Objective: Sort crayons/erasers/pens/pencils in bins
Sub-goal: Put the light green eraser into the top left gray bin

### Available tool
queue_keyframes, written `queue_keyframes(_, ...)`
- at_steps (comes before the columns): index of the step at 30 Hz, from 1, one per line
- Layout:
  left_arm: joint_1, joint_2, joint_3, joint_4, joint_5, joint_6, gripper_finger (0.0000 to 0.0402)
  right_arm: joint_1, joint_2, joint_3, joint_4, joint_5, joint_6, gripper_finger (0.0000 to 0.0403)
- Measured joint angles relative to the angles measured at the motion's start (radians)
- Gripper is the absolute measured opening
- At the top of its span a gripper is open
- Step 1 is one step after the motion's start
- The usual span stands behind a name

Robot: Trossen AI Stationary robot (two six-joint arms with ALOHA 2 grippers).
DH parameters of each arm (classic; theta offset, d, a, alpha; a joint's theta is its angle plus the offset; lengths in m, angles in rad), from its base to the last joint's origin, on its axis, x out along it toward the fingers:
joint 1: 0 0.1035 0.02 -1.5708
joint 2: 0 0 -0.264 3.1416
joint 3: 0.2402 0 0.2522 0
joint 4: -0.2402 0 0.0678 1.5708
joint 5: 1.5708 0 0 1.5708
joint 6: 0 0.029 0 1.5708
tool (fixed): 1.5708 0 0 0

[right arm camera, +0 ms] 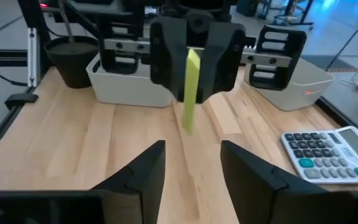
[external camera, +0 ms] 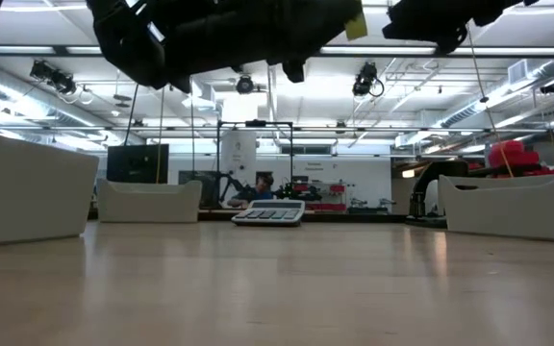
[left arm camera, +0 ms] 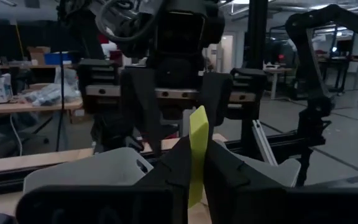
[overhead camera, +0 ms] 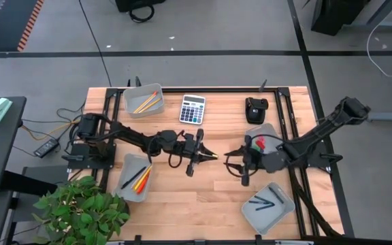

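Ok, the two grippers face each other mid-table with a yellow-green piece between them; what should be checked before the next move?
1. Left gripper shut on the yellow-green eraser: ok.
2. Eraser lifted off the table: ok.
3. Right gripper open: ok.
4. Right gripper lined up with the eraser: ok, its fingers point at it.
5. Eraser bin with room: ok, only a few red and green pieces inside.
6. Eraser sits straight in the grip: ok, upright in both wrist views.
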Motion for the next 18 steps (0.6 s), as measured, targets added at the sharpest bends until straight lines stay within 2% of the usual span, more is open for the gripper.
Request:
queue_keyframes(9, -0.009, 0.000, 0.000, 0.016, -0.022, -0.003, 0.0026, -0.090, 0.000, 0.002, 0.071, -0.134, -0.045, 0.0164)
queue_keyframes(14, -0.008, 0.000, 0.000, 0.015, -0.054, -0.005, 0.0043, -0.110, 0.000, 0.002, 0.081, -0.237, -0.047, 0.0164)
queue_keyframes(18, -0.008, 0.000, 0.000, 0.015, -0.057, -0.005, 0.0033, -0.130, 0.000, 0.002, 0.081, -0.246, -0.041, 0.0164)
